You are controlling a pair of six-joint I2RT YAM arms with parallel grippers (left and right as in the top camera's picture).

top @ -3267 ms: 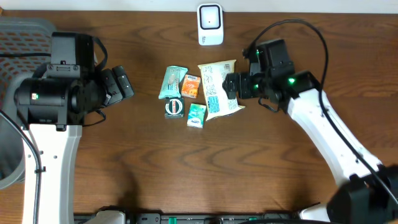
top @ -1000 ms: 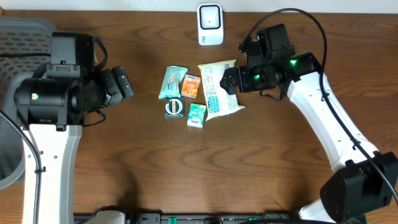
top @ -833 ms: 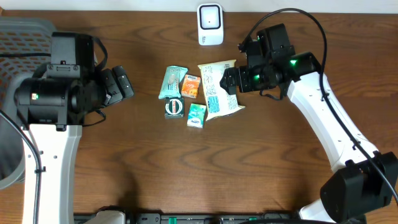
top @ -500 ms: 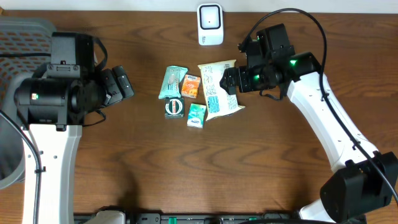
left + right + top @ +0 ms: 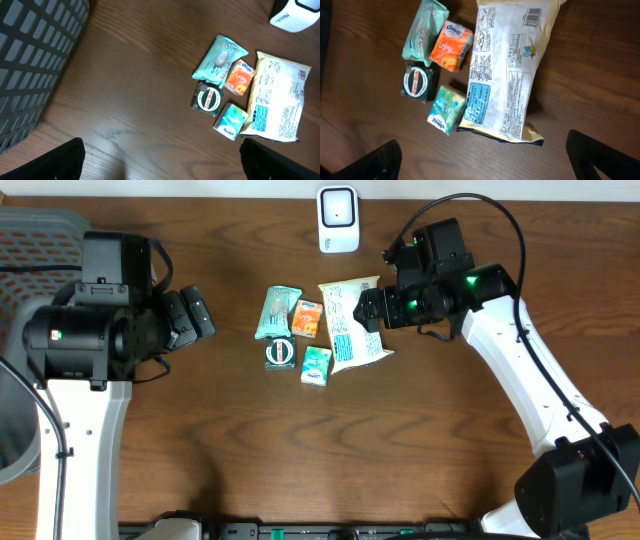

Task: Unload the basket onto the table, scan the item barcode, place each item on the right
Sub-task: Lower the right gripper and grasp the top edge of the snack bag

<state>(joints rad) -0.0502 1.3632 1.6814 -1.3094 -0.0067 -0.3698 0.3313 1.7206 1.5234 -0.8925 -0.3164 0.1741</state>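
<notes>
I have the black left gripper (image 5: 198,316) hovering at the left, fingers spread wide and empty; the black right gripper (image 5: 368,311) points leftward, fingers equally wide.

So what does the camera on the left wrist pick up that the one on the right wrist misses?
Only the left wrist view shows the grey mesh basket and part of the white scanner. Only the right wrist view comes close enough to make out the barcode on the big yellow bag. Both show the same cluster on the wooden table: that bag, the green wipes pack, the orange tissue pack, the teal tissue pack and the black packet.
</notes>
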